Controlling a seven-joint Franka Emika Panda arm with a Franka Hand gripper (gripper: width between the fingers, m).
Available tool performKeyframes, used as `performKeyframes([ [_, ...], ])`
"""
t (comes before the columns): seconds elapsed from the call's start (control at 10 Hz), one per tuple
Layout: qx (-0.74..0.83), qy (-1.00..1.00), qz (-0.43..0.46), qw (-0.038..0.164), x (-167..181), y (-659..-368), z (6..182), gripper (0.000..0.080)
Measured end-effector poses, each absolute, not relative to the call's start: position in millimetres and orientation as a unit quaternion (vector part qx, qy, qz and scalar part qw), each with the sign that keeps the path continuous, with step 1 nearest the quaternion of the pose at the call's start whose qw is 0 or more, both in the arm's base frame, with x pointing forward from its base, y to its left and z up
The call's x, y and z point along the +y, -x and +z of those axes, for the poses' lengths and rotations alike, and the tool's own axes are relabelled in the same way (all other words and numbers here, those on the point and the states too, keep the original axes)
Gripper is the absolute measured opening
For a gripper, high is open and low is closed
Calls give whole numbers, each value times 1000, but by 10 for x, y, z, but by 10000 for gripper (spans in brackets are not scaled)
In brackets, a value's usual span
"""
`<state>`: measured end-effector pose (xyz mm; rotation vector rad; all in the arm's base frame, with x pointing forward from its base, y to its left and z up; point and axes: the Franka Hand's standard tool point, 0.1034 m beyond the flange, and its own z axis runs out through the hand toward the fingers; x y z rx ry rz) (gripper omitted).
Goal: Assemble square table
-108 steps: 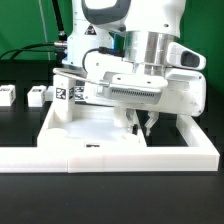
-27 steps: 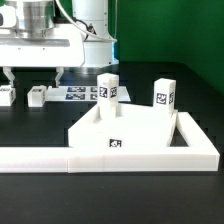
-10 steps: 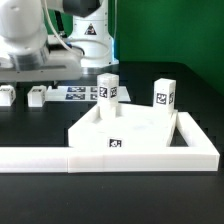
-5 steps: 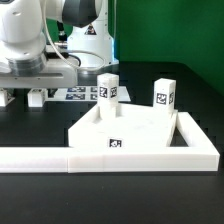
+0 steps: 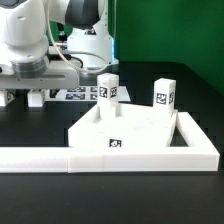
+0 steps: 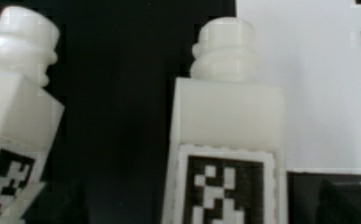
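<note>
- On the desk, mid-scene in the exterior view, sits the square table slab. One upright leg and another upright leg stand in its far corners.
- At roughly 9 o'clock from the slab, well apart, a loose leg lies flat. The wrist view shows this loose leg beside a second loose leg, parallel, with a gap between them.
- The end effector hangs low over that pair, jaws spread wide, gripping nothing.
- The loose leg seems to lie straight below. Its long axis appears to run 12-to-6 o'clock, so the jaws would close across its narrow sides.
- The marker board lies at 3 o'clock of the loose legs.
</note>
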<state>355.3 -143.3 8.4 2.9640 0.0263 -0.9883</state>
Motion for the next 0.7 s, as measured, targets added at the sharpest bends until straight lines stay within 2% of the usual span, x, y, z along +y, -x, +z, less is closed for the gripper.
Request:
performKeyframes([
  [0.2,11,-947,-322,6,-1450,-3618,142,649],
  [0.3,8,-934,-357,1,-1430,-3584,182,649],
  [0.4,9,-922,-388,-1,-1418,-3605,184,649],
  [0.6,14,-921,-389,2,-1429,-3657,135,649],
  [0.7,14,-921,-390,1,-1423,-3603,99,509],
])
